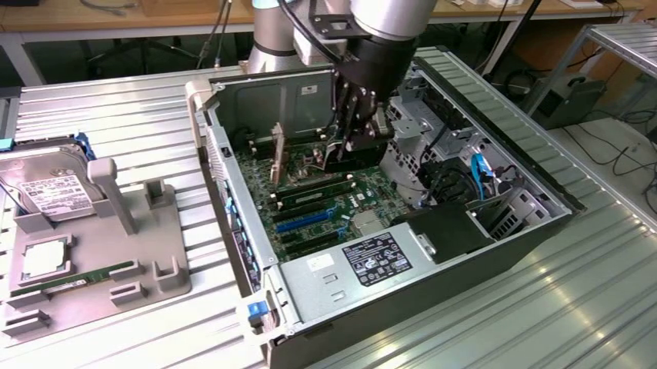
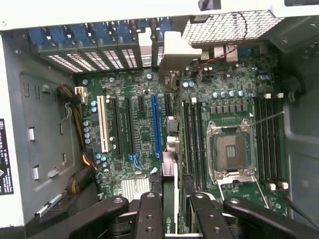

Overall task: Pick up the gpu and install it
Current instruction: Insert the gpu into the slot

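My gripper (image 1: 352,127) reaches down into the open computer case (image 1: 231,200) and is shut on the gpu (image 1: 361,151), which it holds upright on its edge. In the wrist view the gpu (image 2: 169,172) shows edge-on between the two black fingers (image 2: 149,216), with its silvery bracket (image 2: 172,47) towards the case's rear slot openings. The card hangs just over the green motherboard (image 2: 139,149), next to the long blue slot (image 2: 156,124). I cannot tell whether its lower edge touches a slot.
A drive cage (image 1: 421,131) and cables crowd the case on the exterior view's right, and the power supply (image 1: 375,257) sits at its near end. A bare CPU socket (image 2: 229,149) lies beside the card. On the exterior view's left, a grey fixture (image 1: 154,269) holds a hard drive (image 1: 46,192) and a memory stick (image 1: 77,277).
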Controlling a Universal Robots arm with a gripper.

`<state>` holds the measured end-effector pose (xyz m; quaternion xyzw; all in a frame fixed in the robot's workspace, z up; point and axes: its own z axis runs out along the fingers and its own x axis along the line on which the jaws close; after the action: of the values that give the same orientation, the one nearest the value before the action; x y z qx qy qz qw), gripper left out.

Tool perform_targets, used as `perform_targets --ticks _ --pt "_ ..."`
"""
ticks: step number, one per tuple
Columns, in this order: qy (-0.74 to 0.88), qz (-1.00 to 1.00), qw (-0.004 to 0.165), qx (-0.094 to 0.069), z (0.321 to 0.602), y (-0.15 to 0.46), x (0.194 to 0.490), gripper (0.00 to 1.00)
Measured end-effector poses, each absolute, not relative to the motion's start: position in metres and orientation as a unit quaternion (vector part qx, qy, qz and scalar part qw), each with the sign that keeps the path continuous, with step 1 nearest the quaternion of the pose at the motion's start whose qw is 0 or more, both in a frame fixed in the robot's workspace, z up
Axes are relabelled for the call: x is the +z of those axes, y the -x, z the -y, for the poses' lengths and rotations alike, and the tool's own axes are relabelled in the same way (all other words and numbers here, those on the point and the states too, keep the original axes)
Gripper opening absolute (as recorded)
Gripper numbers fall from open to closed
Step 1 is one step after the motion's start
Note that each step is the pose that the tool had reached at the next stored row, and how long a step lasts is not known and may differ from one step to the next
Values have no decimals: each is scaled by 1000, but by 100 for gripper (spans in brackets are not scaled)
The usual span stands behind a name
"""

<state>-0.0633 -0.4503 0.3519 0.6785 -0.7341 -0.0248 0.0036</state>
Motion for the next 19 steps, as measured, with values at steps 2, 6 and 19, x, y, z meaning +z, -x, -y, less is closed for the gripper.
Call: perform_targets --ticks 2,6,19 --pt "-681 732 4 -25 452 67 347 26" --pt "-685 728 4 -25 455 78 336 26" --pt "-700 714 4 -25 463 101 307 26"
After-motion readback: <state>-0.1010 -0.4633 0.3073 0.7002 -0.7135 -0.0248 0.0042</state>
